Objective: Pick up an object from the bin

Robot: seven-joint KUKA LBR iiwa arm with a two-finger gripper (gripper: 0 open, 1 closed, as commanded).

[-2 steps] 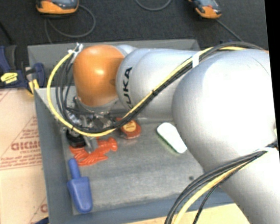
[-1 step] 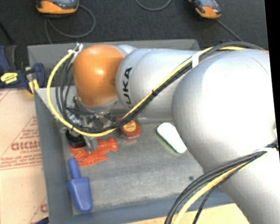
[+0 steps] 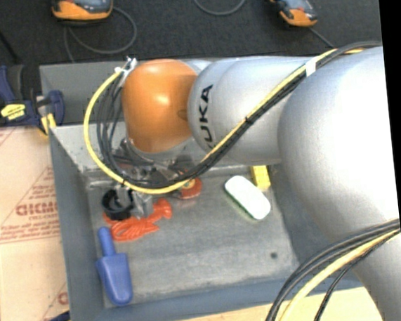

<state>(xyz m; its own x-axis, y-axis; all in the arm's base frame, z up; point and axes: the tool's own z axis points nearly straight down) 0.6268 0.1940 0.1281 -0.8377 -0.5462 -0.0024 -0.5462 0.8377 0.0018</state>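
My gripper (image 3: 136, 198) reaches down at the left of the bin, under the arm's orange cover. Its tip is at an orange tangled cord-like thing (image 3: 147, 225) that lies on the bin floor just below it. A black round thing (image 3: 112, 200) sits right beside the gripper on the left. A small orange-red thing (image 3: 190, 187) peeks out to the right of it, partly hidden by the arm.
A blue scoop-shaped thing (image 3: 114, 272) lies at the front left corner. A white oval thing with a green edge (image 3: 247, 197) lies right of centre, with a yellow thing (image 3: 261, 177) behind it. The arm covers the bin's back and right.
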